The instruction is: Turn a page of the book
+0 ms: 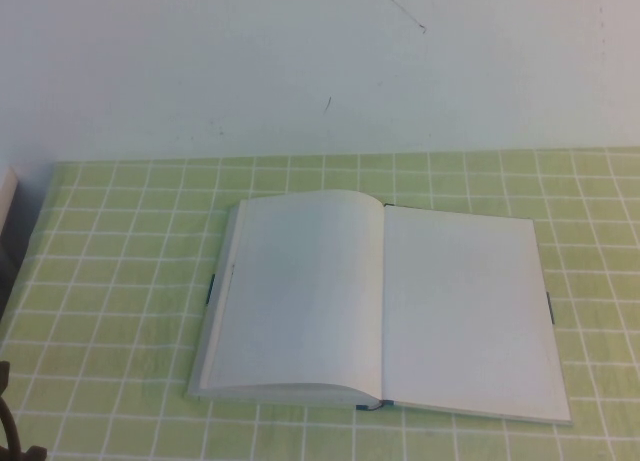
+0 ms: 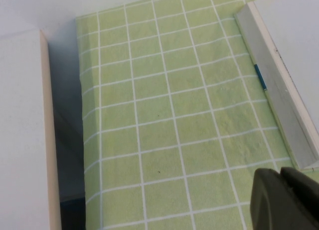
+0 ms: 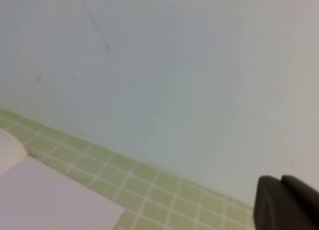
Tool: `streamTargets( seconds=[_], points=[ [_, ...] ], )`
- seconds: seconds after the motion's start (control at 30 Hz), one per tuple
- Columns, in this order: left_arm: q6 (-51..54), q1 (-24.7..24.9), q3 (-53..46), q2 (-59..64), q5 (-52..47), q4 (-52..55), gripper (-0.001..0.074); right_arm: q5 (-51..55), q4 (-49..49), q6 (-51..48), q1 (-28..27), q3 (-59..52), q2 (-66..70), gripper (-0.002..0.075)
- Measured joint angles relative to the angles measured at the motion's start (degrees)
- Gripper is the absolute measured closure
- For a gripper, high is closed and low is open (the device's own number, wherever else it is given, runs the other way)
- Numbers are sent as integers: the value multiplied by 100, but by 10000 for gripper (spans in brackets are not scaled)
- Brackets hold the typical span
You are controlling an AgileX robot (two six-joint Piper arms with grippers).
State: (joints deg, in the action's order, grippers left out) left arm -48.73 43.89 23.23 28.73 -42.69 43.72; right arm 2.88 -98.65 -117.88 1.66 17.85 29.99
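The book (image 1: pixel 380 301) lies open and flat on the green checked cloth, its grey-blue cover showing as a thin border. Both facing pages look white and blank; the left page (image 1: pixel 300 291) bulges near the spine, the right one (image 1: pixel 465 306) lies flat. The left wrist view catches the book's left edge (image 2: pixel 279 75). My left gripper (image 2: pixel 280 172) hovers shut and empty over the cloth, left of the book near its front corner. My right gripper (image 3: pixel 280 180) is also shut and empty, raised and facing the white wall, with a book corner (image 3: pixel 45 200) below it. It is outside the high view.
A white box (image 2: pixel 25 130) stands at the table's left edge, left of my left gripper. The white wall (image 1: pixel 320 71) runs close behind the table. Green cloth (image 1: pixel 110 281) lies bare around the book. A dark part of the left arm (image 1: pixel 8 421) shows at the front left.
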Motion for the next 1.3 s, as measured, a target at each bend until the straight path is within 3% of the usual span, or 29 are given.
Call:
streamTargets(
  seconds=[0.33, 0.4, 0.57, 0.67, 0.9, 1.0, 1.3],
  points=[
    [0, 0, 0, 0, 0, 0, 737, -1504, 43, -426, 0, -189, -1015, 728],
    [0, 0, 0, 0, 0, 0, 737, -1600, 890, 417, 0, -444, -1241, 728],
    [0, 0, 0, 0, 0, 0, 737, -1762, 5077, 4987, 0, -1516, -1772, 728],
    [0, 0, 0, 0, 0, 0, 737, -1456, 6441, 6827, -181, -1898, -2069, 728],
    [0, 0, 0, 0, 0, 0, 737, 262, 8725, 9298, -1220, -1949, -2580, 728],
    [0, 0, 0, 0, 0, 0, 737, 1065, 9301, 10115, -1375, -1949, -2731, 728],
    [0, 0, 0, 0, 0, 0, 737, 1649, 9500, 10439, -1148, -1938, -3068, 728]
  ],
)
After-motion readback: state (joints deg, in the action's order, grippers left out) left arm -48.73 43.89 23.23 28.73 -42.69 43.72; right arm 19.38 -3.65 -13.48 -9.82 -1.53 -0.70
